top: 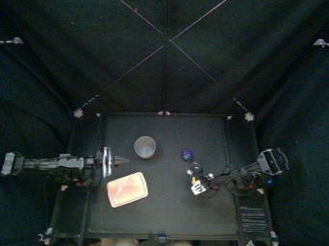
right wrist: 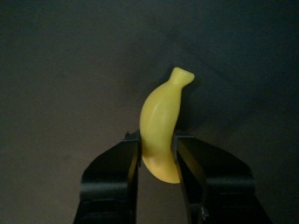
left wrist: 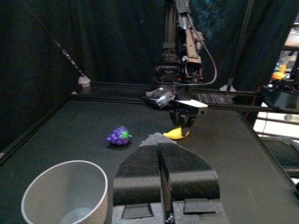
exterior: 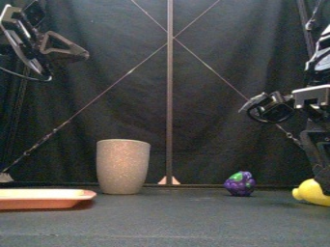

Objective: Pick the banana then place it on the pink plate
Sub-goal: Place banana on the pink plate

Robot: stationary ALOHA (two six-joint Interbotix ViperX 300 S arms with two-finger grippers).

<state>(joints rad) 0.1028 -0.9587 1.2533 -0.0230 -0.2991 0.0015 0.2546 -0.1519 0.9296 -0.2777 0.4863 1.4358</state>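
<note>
We find the right pincer [right wrist: 160, 142] clamped on the banana [right wrist: 163, 118] toward the desk's [top: 167, 221] front right corner, its long axis in line with the jaws. The pink plate [top: 129, 190] lies well leftward, beside the closed left pincer [left wrist: 166, 142].

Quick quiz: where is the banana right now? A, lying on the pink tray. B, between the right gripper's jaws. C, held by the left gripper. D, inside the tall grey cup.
B: the right wrist view shows the lower end of the banana between the jaws of the right gripper, while the pink tray lies bare in the top view.
</note>
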